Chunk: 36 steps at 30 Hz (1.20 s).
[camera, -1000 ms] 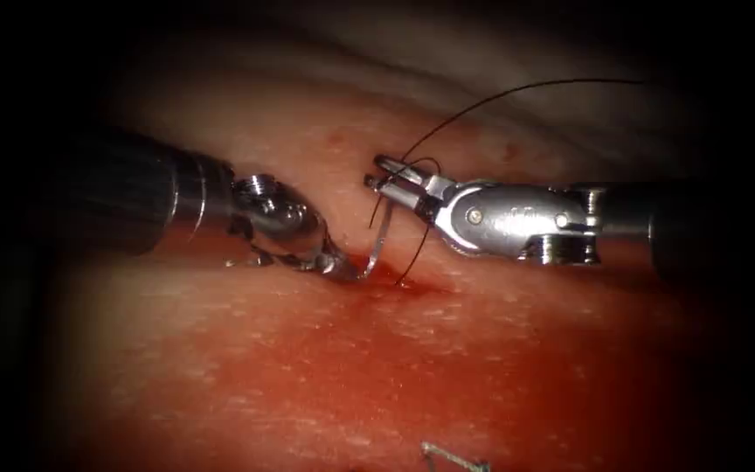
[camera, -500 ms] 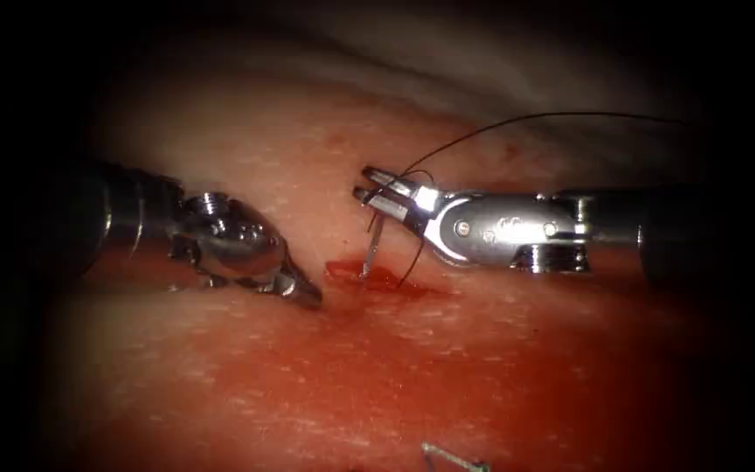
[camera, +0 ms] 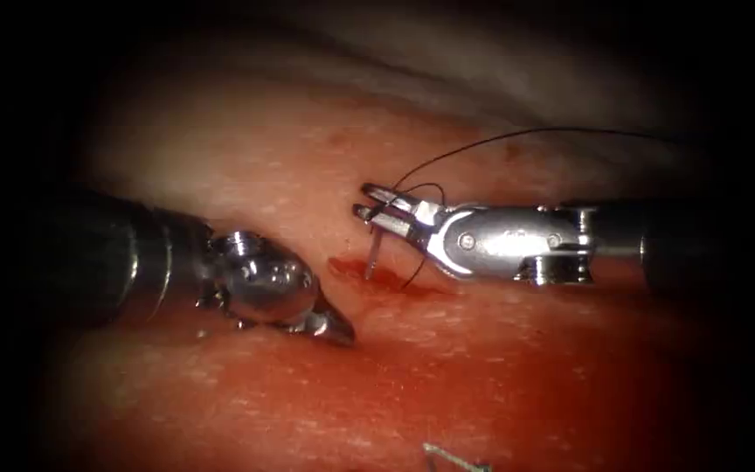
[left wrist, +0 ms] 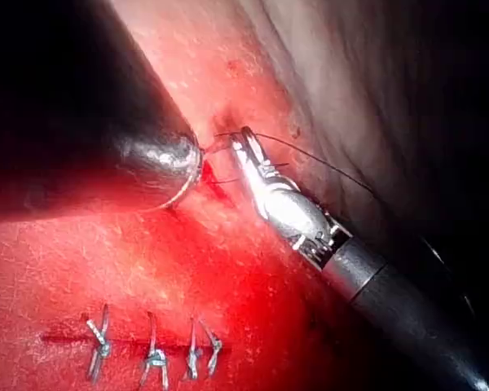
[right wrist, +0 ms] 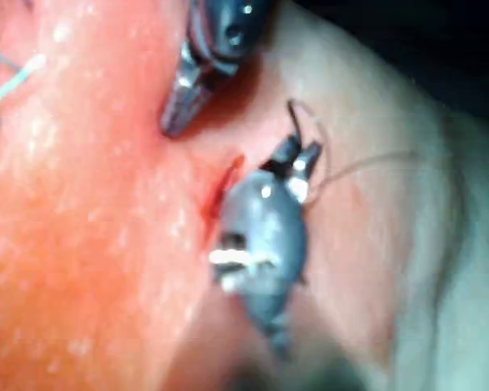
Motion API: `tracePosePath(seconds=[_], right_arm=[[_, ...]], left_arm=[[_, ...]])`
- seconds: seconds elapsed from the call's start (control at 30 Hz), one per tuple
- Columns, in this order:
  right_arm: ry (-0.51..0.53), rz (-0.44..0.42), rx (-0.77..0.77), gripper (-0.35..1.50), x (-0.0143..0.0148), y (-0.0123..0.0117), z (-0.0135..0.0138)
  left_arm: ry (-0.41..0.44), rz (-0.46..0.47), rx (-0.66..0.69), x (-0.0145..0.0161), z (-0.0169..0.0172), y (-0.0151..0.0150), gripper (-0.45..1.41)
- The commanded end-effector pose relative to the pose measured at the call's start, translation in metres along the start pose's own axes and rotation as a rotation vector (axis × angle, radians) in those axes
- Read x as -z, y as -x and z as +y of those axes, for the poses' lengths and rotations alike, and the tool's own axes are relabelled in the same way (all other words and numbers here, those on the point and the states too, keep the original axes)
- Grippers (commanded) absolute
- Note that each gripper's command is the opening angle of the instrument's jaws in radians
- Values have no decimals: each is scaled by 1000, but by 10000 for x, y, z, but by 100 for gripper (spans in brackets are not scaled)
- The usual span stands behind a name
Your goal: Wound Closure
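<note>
My right tool (camera: 362, 199) reaches in from the right, its jaws shut on the curved needle (camera: 374, 255) near its rear end. The needle hangs down steeply and its lower end meets the red cut (camera: 395, 281) in the tissue (camera: 500, 376); I cannot tell how deep it goes. Dark thread (camera: 482, 141) arcs from the jaws up and off to the right. On the left side of the cut, my left tool (camera: 345, 336) lies low over the tissue, shut and holding nothing. In the left wrist view the right tool (left wrist: 243, 140) holds the needle over the cut (left wrist: 210, 176).
Several finished stitches (left wrist: 151, 352) sit in a row further along the tissue, and one stitch end (camera: 452, 456) shows at the bottom edge of the endoscope view. Red fluid wets the tissue around the cut. Pale skin rises behind the tools.
The left tool let go of the needle at the cut, drew back to the left, then came down and right. The right tool kept the needle and sank slightly.
</note>
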<state>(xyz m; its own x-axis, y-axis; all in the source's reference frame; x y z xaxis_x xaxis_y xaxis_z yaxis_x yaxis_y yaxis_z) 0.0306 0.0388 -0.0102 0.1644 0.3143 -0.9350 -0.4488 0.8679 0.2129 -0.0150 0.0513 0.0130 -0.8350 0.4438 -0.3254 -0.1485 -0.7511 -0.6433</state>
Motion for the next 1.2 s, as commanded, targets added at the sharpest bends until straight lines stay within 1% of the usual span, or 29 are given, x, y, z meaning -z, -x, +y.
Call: tracePosePath(seconds=[0.03, 0.13, 0.27, 0.43, 0.77, 1.0, 1.2], right_arm=[[0, 2, -12, -35, -9, 4, -4], [0, 2, -90, -35, -9, 4, -3], [2, 2, -149, -35, -9, 4, 0], [0, -16, -190, -35, -9, 5, 3], [-4, -21, -315, -35, -6, 6, 11], [-7, -35, -355, -35, -6, 7, 10], [-47, -70, -414, -35, -11, 13, 4]], left_arm=[[4, -2, 0, -10, 1, 1, -35], [8, -5, -5, -15, 3, 7, -35], [10, -4, -12, -14, 6, 15, -35], [11, -6, -18, -12, 8, 23, -35], [24, -1, -25, -28, 0, 30, -35], [30, 9, -38, -30, -9, 34, -35], [32, 9, -39, -28, -9, 36, -35]])
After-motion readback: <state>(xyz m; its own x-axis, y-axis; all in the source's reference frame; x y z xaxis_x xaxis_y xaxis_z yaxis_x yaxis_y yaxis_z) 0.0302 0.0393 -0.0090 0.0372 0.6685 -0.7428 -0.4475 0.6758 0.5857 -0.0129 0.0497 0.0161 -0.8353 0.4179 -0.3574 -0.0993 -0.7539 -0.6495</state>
